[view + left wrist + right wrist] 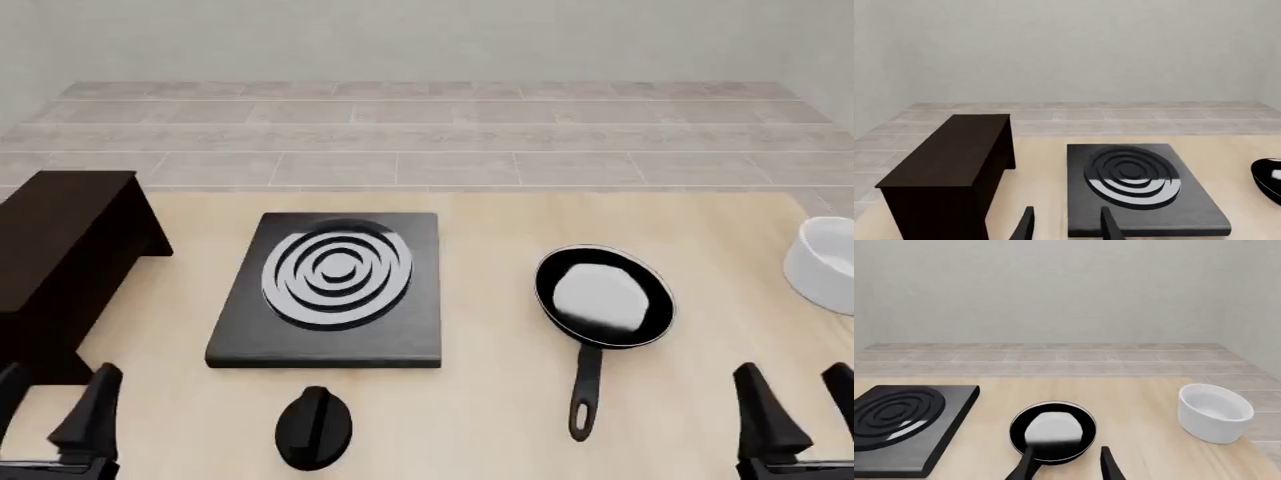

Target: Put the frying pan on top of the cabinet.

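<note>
Jaws of both grippers parted and empty, frying pan [603, 297] on table ahead of right gripper [797, 412].

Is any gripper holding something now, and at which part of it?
Nothing is held. The left gripper and right gripper are both open; the frying pan lies untouched on the table.

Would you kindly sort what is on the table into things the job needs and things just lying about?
Needed: frying pan, cabinet.

Lying about: stove plate, white bowl, black knob.
</note>
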